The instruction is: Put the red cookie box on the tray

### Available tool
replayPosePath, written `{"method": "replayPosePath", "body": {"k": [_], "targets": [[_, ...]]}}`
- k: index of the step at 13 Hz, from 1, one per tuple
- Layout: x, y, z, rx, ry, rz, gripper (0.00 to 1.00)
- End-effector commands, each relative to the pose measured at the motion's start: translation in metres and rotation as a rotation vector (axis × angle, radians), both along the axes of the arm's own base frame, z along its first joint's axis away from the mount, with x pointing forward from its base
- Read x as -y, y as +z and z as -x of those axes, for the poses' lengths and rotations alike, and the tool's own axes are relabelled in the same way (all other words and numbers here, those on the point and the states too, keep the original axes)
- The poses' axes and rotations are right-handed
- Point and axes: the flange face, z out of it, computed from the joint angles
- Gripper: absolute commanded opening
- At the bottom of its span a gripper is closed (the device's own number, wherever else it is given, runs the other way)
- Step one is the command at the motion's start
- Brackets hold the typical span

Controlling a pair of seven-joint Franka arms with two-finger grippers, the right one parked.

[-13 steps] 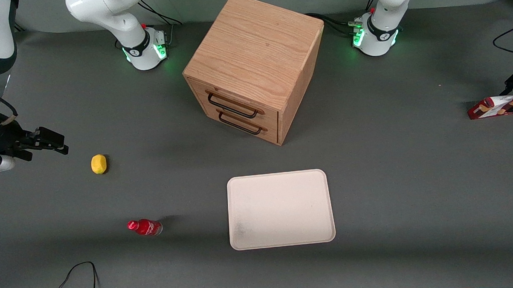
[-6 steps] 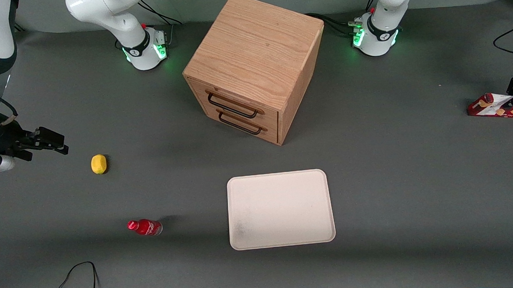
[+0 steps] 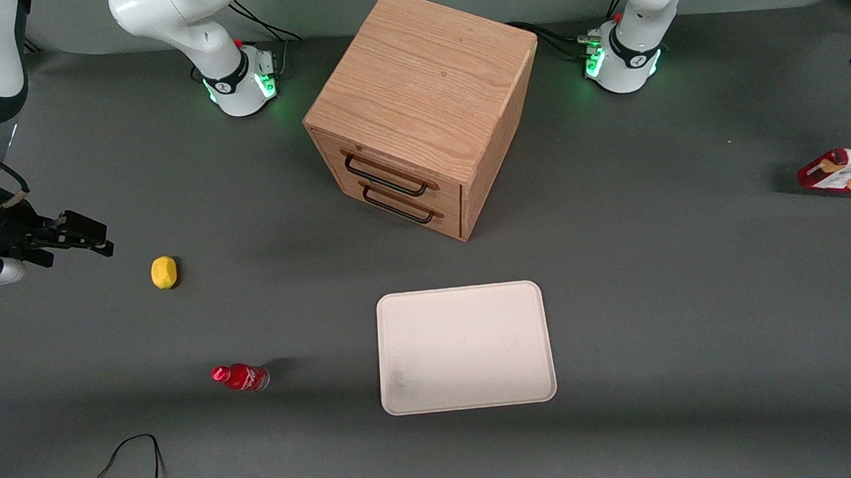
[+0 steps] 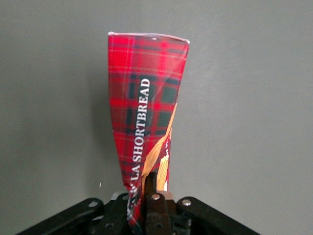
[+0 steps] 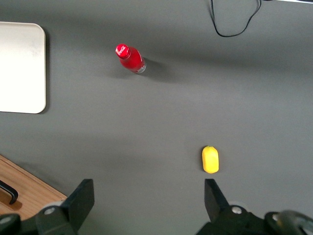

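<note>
The red cookie box (image 4: 144,98), tartan-patterned with cookie pictures, hangs above the grey table with my left gripper (image 4: 146,190) shut on its near end. One black finger (image 4: 152,183) presses on the carton's face. In the front view the red cookie box (image 3: 838,171) shows at the working arm's end of the table, tilted, with its shadow on the mat beside it; the gripper itself is outside that view. The cream-white tray (image 3: 465,347) lies flat with nothing on it, nearer the front camera than the drawer cabinet and far from the box.
A wooden two-drawer cabinet (image 3: 421,112) stands mid-table. Toward the parked arm's end lie a yellow lemon (image 3: 163,271) and a small red bottle (image 3: 240,377). A black cable (image 3: 132,454) loops near the front edge.
The box has risen off the mat and shifted farther toward the working arm's end of the table. The gripper has left the front view.
</note>
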Motion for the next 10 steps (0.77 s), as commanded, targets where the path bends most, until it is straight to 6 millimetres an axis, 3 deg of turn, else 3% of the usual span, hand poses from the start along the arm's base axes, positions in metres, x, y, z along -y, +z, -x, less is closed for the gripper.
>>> {"method": "replayPosePath", "body": {"k": [1, 6, 9, 10], "targets": [[-0.005, 0.069, -0.001, -0.032, -0.030, -0.020, 0.00], [-0.006, 0.174, 0.000, -0.089, -0.060, -0.068, 0.00], [-0.002, 0.198, -0.008, -0.096, -0.087, -0.083, 0.00], [0.010, 0.201, -0.020, -0.103, -0.136, -0.097, 0.00]]}}
